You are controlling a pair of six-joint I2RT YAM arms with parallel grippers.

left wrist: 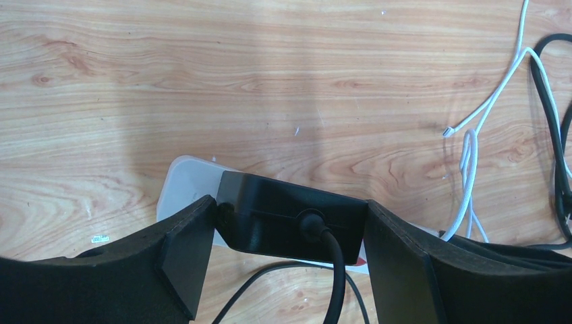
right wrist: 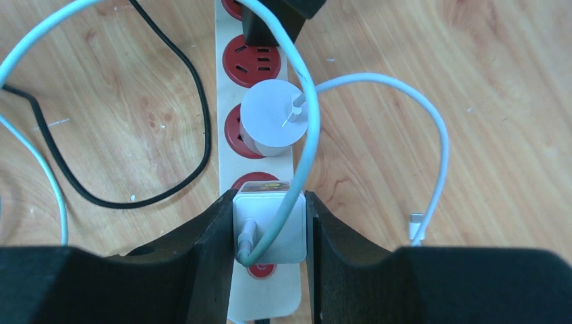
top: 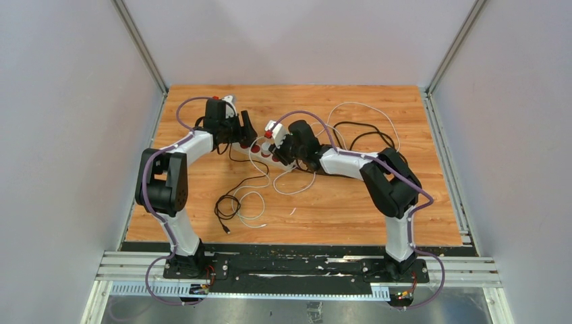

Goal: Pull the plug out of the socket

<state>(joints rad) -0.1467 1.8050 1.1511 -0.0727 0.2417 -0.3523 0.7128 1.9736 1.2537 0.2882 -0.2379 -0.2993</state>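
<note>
Socket (top: 264,152) lies mid-table, far half, btwn the two grippers. It's well apart from every edge of the wood table (top: 378,202) & from the grey side walls (top: 61,135). Bare wood is open behind it & far R. Loose cable loops (top: 239,202) crowd the near side, w/ more loops (top: 364,128) R-rear. Both arms reach in over it, so room right above is tight.

Long axis: diagonal in top view, one end by L gripper (left wrist: 290,216), other by R gripper (right wrist: 270,202). In R wrist view it runs straight away from the fingers. It lies flat, outlets up.

Looks: long white strip w/ round red outlets in a row. One outlet is bare; the next holds a round white plug (right wrist: 273,118). A black cable (right wrist: 192,101) curves just beside its edge.

R gripper is clenched on a white cube charger (right wrist: 270,229), one finger each side; can't tell if the pins are seated. L gripper grasps a black adapter (left wrist: 270,209) at the far end, fingers touching both ends of the block, jaws wide.
</note>
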